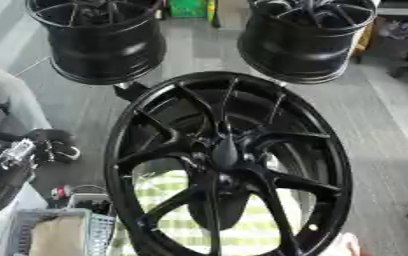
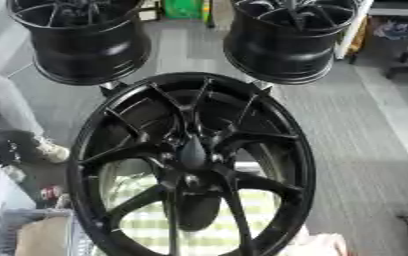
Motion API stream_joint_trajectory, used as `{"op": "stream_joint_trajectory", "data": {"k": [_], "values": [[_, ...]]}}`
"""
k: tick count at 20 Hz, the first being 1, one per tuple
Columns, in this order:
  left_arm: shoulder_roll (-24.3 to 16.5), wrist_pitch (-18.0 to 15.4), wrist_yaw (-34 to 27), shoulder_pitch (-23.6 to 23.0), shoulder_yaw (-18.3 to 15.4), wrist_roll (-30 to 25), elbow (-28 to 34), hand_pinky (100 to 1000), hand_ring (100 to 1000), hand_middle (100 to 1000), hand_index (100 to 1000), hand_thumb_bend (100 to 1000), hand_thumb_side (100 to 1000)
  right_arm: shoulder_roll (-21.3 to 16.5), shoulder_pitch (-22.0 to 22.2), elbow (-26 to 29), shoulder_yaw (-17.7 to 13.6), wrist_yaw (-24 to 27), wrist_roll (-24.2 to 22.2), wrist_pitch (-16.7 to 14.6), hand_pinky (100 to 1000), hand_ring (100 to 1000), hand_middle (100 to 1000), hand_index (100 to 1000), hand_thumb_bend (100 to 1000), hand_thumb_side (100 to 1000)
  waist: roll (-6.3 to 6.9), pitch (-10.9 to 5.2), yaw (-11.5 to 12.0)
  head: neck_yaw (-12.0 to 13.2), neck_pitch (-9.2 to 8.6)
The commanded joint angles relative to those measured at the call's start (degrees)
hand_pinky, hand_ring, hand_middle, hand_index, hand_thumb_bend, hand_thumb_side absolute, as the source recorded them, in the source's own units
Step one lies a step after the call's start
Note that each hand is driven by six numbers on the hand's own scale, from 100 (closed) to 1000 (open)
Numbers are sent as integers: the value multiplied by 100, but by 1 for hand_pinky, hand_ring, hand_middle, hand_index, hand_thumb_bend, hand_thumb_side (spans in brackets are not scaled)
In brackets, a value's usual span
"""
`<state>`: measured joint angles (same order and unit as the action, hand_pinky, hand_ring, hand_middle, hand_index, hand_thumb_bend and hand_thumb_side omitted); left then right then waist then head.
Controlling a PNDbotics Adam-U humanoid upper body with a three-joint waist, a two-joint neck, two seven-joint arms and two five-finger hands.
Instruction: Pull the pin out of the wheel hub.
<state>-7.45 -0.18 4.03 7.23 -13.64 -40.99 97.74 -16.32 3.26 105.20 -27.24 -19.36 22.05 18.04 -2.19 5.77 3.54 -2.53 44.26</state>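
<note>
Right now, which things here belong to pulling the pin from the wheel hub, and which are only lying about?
For the job:
- big black wheel
- its hub

Lying about:
- two black wheels behind
- grey basket
- checked cloth
- green box

A robot hand shows.

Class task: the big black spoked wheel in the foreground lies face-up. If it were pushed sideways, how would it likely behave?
The wheel looks rigid and probably heavy: thick rim, solid spokes. Lying face-up, it seems unlikely to roll. Its glossy finish may be slippery.
</note>
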Motion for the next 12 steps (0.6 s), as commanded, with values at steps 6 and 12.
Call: {"op": "stream_joint_trajectory", "data": {"k": [6, 12], "values": [[-15, -19, -4, 72, 28, -36, 70, 687, 691, 658, 774, 100, 919, 183, 85, 28, 707, 699, 806, -772, 563, 589, 738, 870, 100, 644, 31, -26, 8, -7, -15], [-1, -22, -6, 66, 48, -60, 65, 687, 692, 658, 773, 100, 923, 284, 99, -84, 1296, 945, 1405, -1185, 559, 581, 720, 866, 100, 658, 39, -20, 51, -28, -15]]}}
